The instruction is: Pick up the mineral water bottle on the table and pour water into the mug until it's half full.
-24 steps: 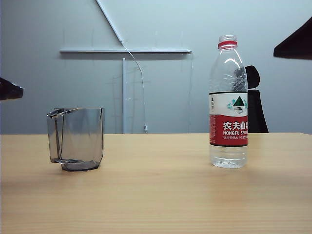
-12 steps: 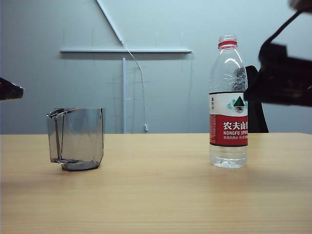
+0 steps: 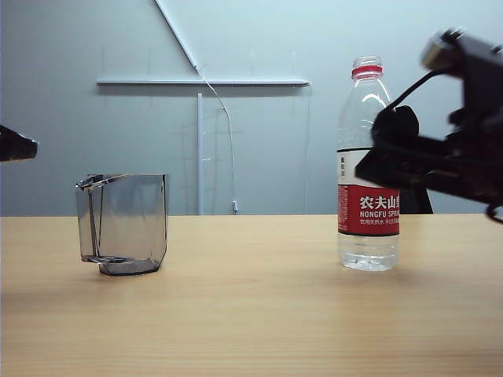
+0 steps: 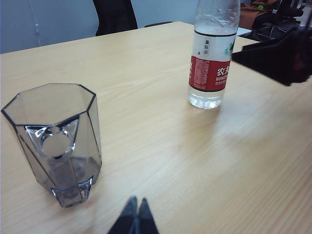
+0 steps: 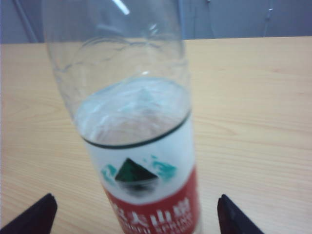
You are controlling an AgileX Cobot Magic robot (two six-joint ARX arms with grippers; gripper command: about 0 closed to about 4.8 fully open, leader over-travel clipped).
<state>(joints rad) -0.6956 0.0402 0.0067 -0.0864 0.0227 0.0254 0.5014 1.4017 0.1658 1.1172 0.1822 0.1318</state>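
Note:
The mineral water bottle [image 3: 368, 228] stands upright on the table [image 3: 251, 314], right of centre, uncapped, with water [image 3: 368, 253] showing below its label. The smoky-grey mug [image 3: 122, 224] stands empty on the left. My right gripper [image 3: 371, 169] reaches in from the right at label height. In the right wrist view the bottle [image 5: 141, 146] fills the space ahead of my right gripper [image 5: 135, 201], which is open with a fingertip [image 5: 45, 207] on either side, apart from the label. My left gripper [image 4: 136, 204] is shut and empty, hovering near the mug [image 4: 56, 141].
A dark chair [image 3: 413, 184] stands behind the table's far edge, behind the bottle. A grey wall with a white rail [image 3: 200, 82] closes off the back. Bare wood [image 4: 161, 122] lies between mug and bottle [image 4: 212, 63].
My right arm has swung down from the upper right corner to the bottle's label height, reaching leftward. Bottle, mug and left gripper have not moved.

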